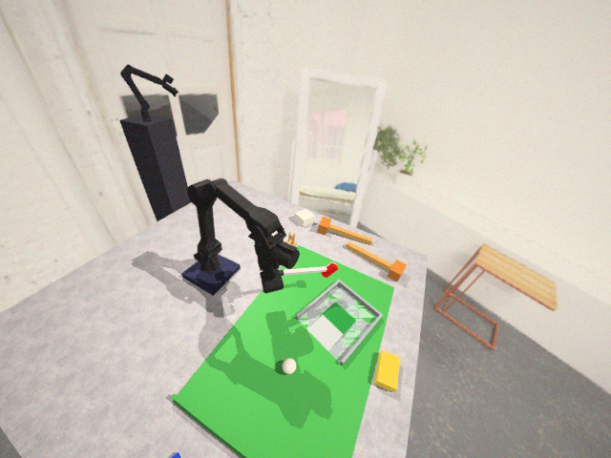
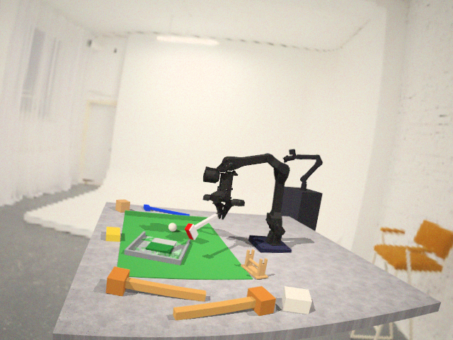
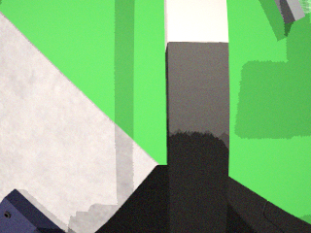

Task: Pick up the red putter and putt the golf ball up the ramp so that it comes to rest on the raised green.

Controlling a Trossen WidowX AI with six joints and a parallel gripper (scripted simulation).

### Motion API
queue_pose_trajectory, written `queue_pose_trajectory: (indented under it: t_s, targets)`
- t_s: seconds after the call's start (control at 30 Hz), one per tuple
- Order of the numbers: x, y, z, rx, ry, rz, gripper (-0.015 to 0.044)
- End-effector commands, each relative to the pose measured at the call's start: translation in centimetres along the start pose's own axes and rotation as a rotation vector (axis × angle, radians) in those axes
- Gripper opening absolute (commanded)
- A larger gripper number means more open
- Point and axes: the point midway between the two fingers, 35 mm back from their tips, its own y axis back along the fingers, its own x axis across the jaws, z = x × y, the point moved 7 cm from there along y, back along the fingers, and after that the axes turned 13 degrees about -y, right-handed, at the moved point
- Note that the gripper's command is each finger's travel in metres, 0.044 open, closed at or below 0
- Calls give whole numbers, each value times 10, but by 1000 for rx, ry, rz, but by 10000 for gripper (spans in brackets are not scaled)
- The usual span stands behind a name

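Note:
My gripper (image 2: 221, 216) (image 3: 182, 175) is shut on the dark grip of the red putter, above the left edge of the green mat (image 1: 345, 411) (image 2: 146, 272). The putter's white shaft (image 1: 305, 270) (image 2: 205, 222) (image 3: 196, 19) slants down and out from the fingers. Its red head (image 1: 329, 270) (image 2: 189, 231) hangs above the mat. The white golf ball (image 1: 288, 365) (image 2: 173, 227) rests on the mat, apart from the putter. The raised green (image 1: 339, 317) (image 2: 160, 247) and white ramp (image 1: 323, 334) stand inside a grey-walled frame (image 1: 361, 339) (image 2: 153, 258). The fingertips are hidden in the top view.
A wooden rack (image 2: 255, 268) stands empty beside the mat. Two orange mallets (image 2: 117, 280) (image 2: 261, 300) and a white block (image 1: 304, 217) (image 2: 296, 299) lie past the mat's end. A yellow block (image 1: 388, 370) (image 2: 112, 234), tan block (image 2: 122, 205) and blue stick (image 2: 166, 210) lie around it.

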Motion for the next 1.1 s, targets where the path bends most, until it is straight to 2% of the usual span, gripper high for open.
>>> queue_pose_trajectory:
  t_s: [0.0, 0.77, 1.07]
  targets:
    - [-23, 7, -10, 4, -181, -27, 0]
    - [-114, 33, -98, 35, -1056, -141, 0]
    - [-118, 34, -103, 36, -1099, -147, 0]
